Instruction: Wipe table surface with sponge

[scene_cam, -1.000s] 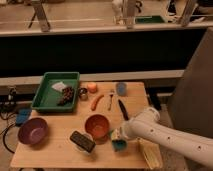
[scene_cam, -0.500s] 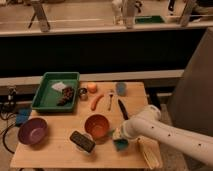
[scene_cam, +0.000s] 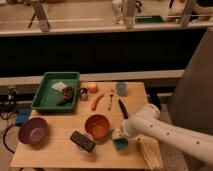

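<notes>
The table surface is a light tan wooden top that fills the lower left of the camera view. The sponge is a small teal block resting on the table at the front, just right of the reddish-brown bowl. My gripper comes in from the right on a white arm. It sits right on top of the sponge, shut on it, and hides the sponge's upper part.
A black block lies left of the sponge and a purple bowl at front left. A green tray, orange, carrot, fork, knife and blue cup stand behind. A yellowish cloth lies at front right.
The gripper and sponge stay at almost the same spot on the table. The arm's elbow has shifted slightly upward.
</notes>
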Tool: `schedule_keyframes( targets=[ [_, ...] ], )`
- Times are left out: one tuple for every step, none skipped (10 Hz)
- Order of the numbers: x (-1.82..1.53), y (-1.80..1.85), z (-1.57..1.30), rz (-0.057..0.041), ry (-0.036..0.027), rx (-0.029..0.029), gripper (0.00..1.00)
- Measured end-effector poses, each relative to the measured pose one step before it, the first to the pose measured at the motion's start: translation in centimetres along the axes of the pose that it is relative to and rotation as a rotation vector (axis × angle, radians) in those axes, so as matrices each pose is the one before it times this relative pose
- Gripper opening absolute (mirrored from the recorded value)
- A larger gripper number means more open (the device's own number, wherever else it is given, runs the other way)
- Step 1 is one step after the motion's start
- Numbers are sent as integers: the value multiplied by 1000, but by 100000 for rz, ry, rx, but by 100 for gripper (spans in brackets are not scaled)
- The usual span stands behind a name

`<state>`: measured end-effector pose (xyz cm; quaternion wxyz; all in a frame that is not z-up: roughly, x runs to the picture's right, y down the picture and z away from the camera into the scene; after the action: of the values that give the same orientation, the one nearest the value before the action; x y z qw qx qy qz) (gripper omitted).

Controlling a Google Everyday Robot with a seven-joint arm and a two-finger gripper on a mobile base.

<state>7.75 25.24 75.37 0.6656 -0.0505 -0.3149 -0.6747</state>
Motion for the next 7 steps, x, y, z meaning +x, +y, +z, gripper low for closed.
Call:
schedule_keyframes(
  targets=[
    [-563,638,608,242,1373,2172,0],
    [-493,513,499,-179,1566,2642,0],
    [-262,351,-67,-330,1412,1190,0],
    [-186,325,-148,-192,1095,733,0],
    [-184,479,-111,-12,1103,598,0],
    [-56,175,62,-516,584,497,0],
    [-11,137,374,-1318,-199,-12,0]
  ],
)
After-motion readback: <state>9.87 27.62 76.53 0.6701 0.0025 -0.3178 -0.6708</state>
